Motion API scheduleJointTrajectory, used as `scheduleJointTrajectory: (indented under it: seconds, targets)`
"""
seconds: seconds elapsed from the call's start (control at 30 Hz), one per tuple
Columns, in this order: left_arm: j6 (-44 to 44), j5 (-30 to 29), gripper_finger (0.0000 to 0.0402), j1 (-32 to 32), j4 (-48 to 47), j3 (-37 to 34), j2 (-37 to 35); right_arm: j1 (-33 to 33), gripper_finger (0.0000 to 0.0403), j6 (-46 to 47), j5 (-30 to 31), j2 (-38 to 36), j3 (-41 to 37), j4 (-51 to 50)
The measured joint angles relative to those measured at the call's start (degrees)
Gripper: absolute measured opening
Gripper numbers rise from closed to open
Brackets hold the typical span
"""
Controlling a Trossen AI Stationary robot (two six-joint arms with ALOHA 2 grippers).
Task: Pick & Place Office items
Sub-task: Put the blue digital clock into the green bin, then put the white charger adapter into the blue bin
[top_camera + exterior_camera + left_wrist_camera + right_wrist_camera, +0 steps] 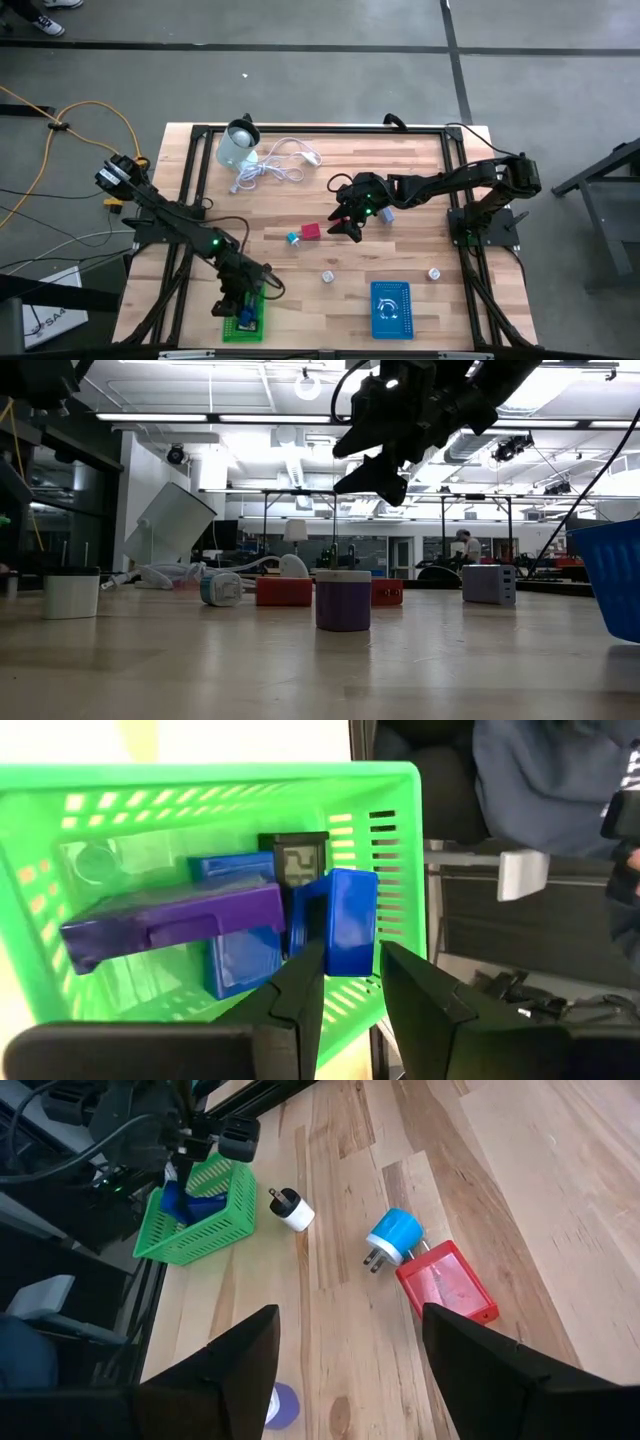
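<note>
My left gripper (243, 305) hangs open over the green basket (242, 322) at the table's near left corner. In the left wrist view its fingers (300, 990) stand on either side of a blue block (347, 918) that lies in the basket (40, 970) beside a purple piece (170, 925), another blue piece (240, 960) and a small black one (300, 855). I cannot tell whether they touch the block. My right gripper (350, 222) is open above mid-table (348, 1320), raised over a red block (447, 1285), a blue round plug (393, 1237) and a white plug (293, 1210).
A blue basket (390, 308) stands near the near edge, with small round pieces (327, 276) (434, 272) beyond it to left and right. A grey block (385, 213) lies beside my right gripper. The pale container (238, 145) and coiled white cable (272, 165) sit at the far left.
</note>
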Motion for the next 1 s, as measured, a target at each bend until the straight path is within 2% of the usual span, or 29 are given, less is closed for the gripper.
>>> scheduleJointTrajectory:
  seconds: [0.57,1.0]
  targets:
    - [2.82,1.75,0.0098,3.04,-0.90,0.02,0.02,0.00,0.0231,0.00,0.00,0.00,0.00,0.22]
    - [1.31,-0.21,0.0098,1.20,-0.85,0.02,0.00,0.00,0.0231,0.00,0.00,0.00,0.00,0.22]
